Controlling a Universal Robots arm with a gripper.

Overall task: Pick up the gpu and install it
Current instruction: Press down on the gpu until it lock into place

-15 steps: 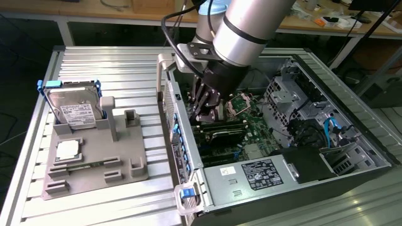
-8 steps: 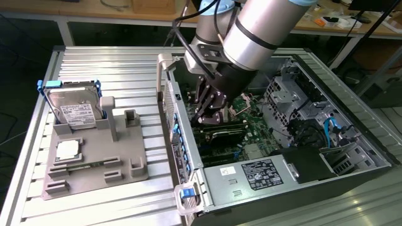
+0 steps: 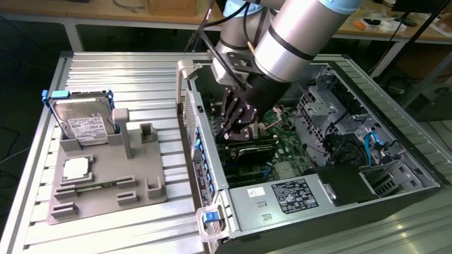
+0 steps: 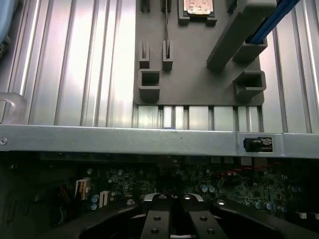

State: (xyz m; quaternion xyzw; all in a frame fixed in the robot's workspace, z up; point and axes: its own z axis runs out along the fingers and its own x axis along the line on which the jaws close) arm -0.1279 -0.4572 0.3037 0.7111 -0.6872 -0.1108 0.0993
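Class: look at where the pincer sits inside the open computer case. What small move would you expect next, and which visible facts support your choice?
Probably a short, straight press down toward the motherboard. The pincer is shut and low inside the case, with the gpu directly beneath its tips, lying along the board. Whether the card is fully seated cannot be told.

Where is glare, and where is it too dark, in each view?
Exterior view: light streaks shine on the ribbed metal table, while the computer case interior is dim. Wrist view: the table grooves glare strongly, and the motherboard under the case edge lies in deep shadow.
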